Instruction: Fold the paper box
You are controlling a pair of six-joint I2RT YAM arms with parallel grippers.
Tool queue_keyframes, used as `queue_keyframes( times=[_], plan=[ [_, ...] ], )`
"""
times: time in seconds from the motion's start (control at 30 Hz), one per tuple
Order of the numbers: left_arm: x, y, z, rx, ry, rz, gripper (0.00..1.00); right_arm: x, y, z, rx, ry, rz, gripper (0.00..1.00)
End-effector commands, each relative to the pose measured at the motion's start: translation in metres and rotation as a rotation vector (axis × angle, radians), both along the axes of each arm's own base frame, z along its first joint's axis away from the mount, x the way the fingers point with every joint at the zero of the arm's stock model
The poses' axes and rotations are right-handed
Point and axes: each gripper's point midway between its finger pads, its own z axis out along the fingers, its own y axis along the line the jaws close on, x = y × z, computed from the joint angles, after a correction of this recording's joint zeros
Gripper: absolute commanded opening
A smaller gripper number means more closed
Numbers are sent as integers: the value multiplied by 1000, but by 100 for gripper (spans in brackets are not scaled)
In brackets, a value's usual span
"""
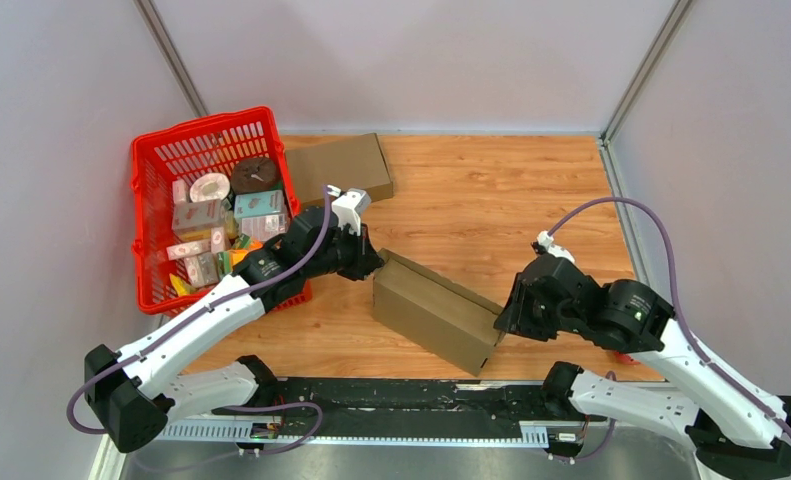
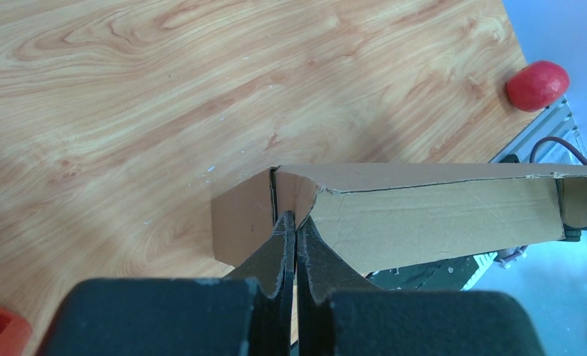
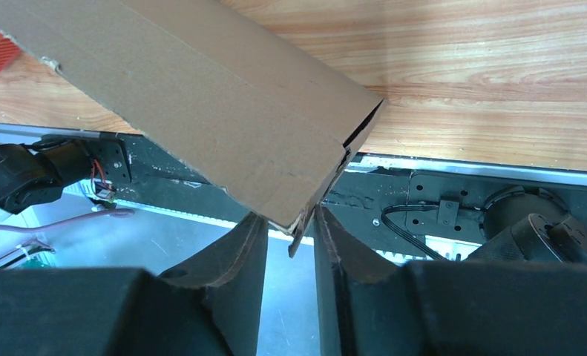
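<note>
Overhead: red basket at the left of the table, holding small cartons, a tape roll and a dark round item. Paper box is held up above mid-table, towards the near edge.
Left wrist: left gripper closed, tips against the box's end flap.
Right wrist: right gripper parted, the box's corner flap between its fingers.

Brown paper box, red basket
</note>
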Motion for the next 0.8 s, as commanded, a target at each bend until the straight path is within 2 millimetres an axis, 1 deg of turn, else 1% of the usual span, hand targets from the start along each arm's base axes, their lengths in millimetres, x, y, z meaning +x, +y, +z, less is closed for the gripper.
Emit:
queue_keyframes(
  times=[0.0,0.13,0.17,0.27,0.37,0.43,0.5,0.57,0.77],
  plan=[
    [-17,9,-28,75,89,-14,0,-21,-26,-3,-42,58,-15,29],
    [-18,8,-29,74,95,-19,0,-23,-25,-8,-54,78,-13,27],
    [-18,8,-30,76,97,-19,0,-23,-24,-10,-58,86,-13,25],
    [-18,8,-30,74,95,-19,0,-25,-22,-15,-56,101,-11,21],
    [-18,7,-29,69,94,-21,0,-24,-14,-17,-28,109,-7,16],
    [-18,6,-29,65,94,-24,0,-21,-10,-14,-11,102,-15,12],
    [-19,5,-29,64,97,-27,0,-20,-10,-13,-3,97,-29,7],
    [-19,4,-30,66,95,-28,0,-17,-7,-9,16,86,-37,4],
    [-19,6,-30,70,91,-23,0,-15,-8,-5,19,77,-53,2]
  ],
)
